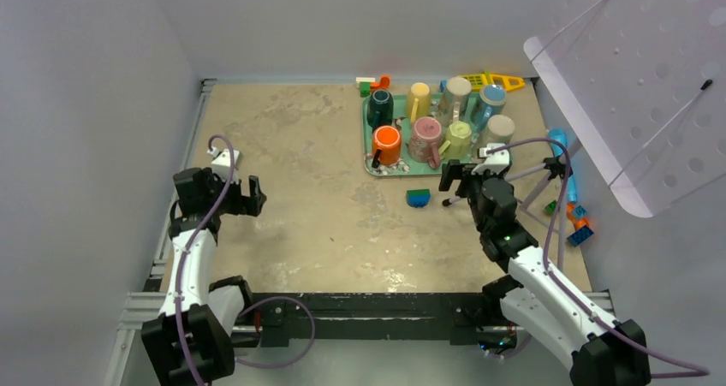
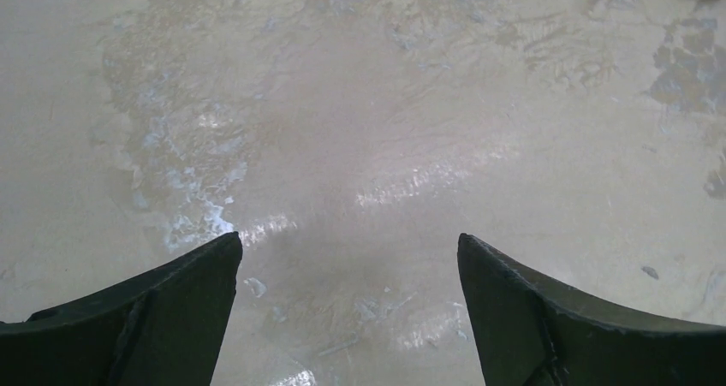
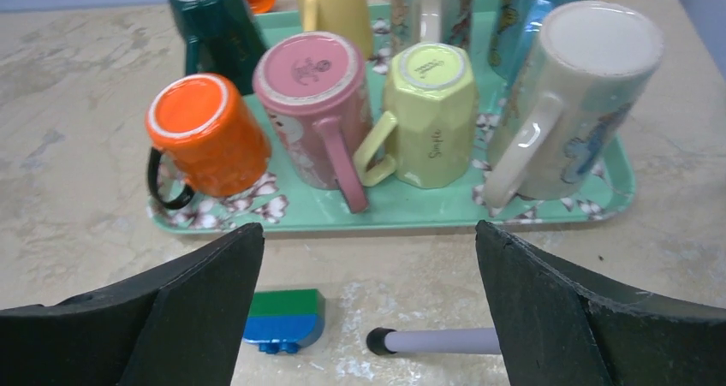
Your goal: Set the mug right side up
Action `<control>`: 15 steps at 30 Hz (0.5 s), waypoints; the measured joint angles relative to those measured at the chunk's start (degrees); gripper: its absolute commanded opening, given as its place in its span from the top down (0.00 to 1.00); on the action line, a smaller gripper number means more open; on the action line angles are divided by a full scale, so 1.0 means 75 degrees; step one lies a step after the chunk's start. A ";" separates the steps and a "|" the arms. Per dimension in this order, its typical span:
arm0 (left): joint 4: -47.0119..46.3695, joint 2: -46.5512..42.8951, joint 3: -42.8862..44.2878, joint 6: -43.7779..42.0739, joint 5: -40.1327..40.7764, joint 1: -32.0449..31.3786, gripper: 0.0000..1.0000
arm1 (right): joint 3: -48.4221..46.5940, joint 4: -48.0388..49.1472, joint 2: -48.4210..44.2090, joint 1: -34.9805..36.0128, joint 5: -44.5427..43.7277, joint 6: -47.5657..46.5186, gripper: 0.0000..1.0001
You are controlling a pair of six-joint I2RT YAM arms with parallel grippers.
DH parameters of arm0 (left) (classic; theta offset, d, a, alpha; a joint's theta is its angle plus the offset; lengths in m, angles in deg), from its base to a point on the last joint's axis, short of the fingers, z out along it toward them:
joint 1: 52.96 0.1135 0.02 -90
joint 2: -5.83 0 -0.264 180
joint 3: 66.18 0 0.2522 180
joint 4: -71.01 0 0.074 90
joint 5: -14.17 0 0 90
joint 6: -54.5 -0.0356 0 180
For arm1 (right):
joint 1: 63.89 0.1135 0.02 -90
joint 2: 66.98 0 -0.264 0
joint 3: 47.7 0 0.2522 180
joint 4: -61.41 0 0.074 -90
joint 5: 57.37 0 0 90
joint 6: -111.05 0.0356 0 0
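Several mugs stand upside down on a green floral tray (image 3: pixel 411 210), also in the top view (image 1: pixel 370 165). The front row holds an orange mug (image 3: pixel 205 133), a pink mug (image 3: pixel 312 103), a pale yellow-green mug (image 3: pixel 428 116) and a cream mug with blue print (image 3: pixel 574 95). A dark green mug (image 3: pixel 214 22) and others stand behind. My right gripper (image 3: pixel 368 232) is open and empty just in front of the tray's near edge, as the top view (image 1: pixel 458 181) also shows. My left gripper (image 2: pixel 349 236) is open and empty over bare table at the far left (image 1: pixel 255 196).
A blue and green brick (image 3: pixel 282 317) lies in front of the tray, to the left of the right gripper. A grey rod with a black tip (image 3: pixel 437 341) lies beside it. Loose bricks (image 1: pixel 578 223) sit at the right. A white perforated panel (image 1: pixel 633 86) overhangs the right edge.
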 measured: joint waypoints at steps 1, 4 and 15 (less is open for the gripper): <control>0.0131 -0.0012 0.0026 -0.0169 -0.0149 0.0006 0.00 | 0.0000 0.0017 0.0003 -0.0006 0.0175 -0.0020 0.04; 0.0871 0.0000 0.0405 -0.0848 -0.0542 0.0006 0.00 | -0.0020 0.0108 0.0017 -0.0006 0.0924 -0.0152 0.07; 0.4689 0.0638 0.3923 -0.2766 -0.1061 0.0006 0.01 | -0.2296 -0.0452 0.1909 0.0344 0.3809 -0.1378 0.17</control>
